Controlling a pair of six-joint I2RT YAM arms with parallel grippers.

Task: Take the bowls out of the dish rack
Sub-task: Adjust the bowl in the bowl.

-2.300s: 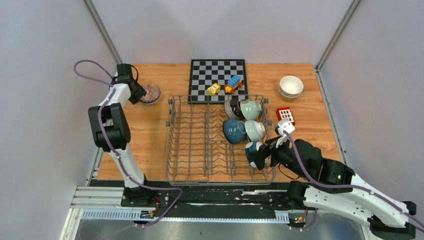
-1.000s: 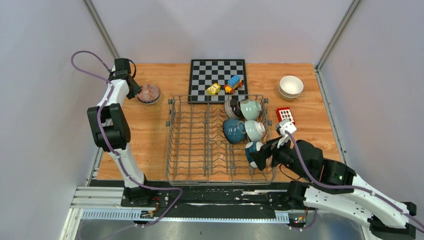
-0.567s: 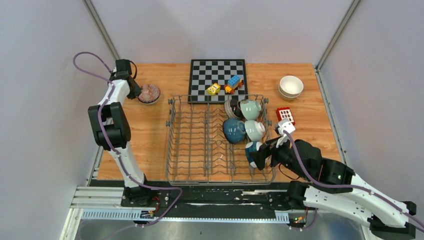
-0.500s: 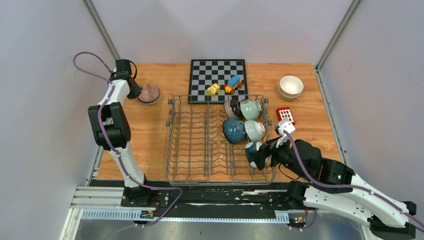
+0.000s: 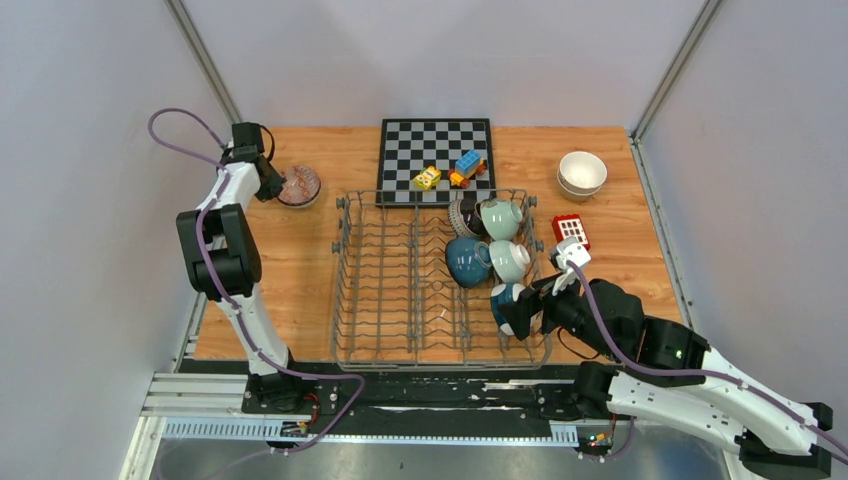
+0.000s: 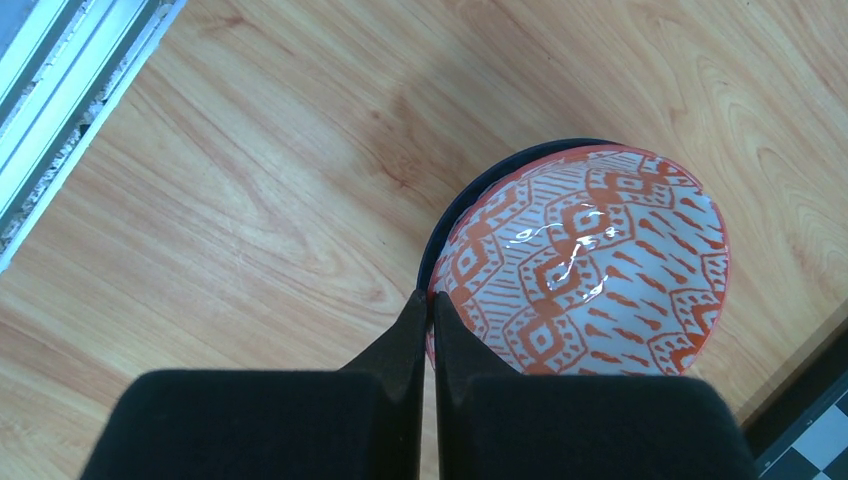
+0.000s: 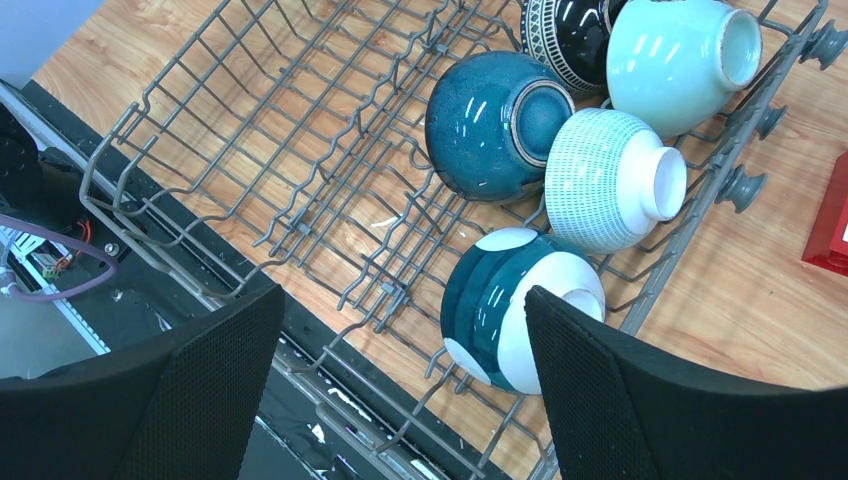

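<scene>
The grey wire dish rack [image 5: 385,290] holds a dark-patterned bowl [image 5: 463,214], a pale mint bowl [image 5: 501,217], a dark teal bowl [image 5: 465,262], a mint-lined white bowl [image 5: 511,260] and a teal-and-white bowl [image 5: 504,301], all on its right side. My right gripper [image 5: 524,311] is open wide just above the teal-and-white bowl [image 7: 520,305], touching nothing. My left gripper [image 6: 432,302] is shut on the rim of an orange-patterned bowl [image 6: 600,260], which sits nested in a dark bowl [image 6: 470,200] on the table at the far left [image 5: 300,186]. Two stacked cream bowls [image 5: 582,172] stand far right.
A black-and-white chessboard [image 5: 436,150] with a yellow block [image 5: 427,178] and a blue-and-orange block [image 5: 467,167] lies behind the rack. A red-and-white block [image 5: 571,230] lies right of the rack. The rack's left half [image 7: 300,130] holds only tines.
My left gripper has shifted slightly beside the orange-patterned bowl, back and then nearer again. My right gripper has stayed open over the teal-and-white bowl.
</scene>
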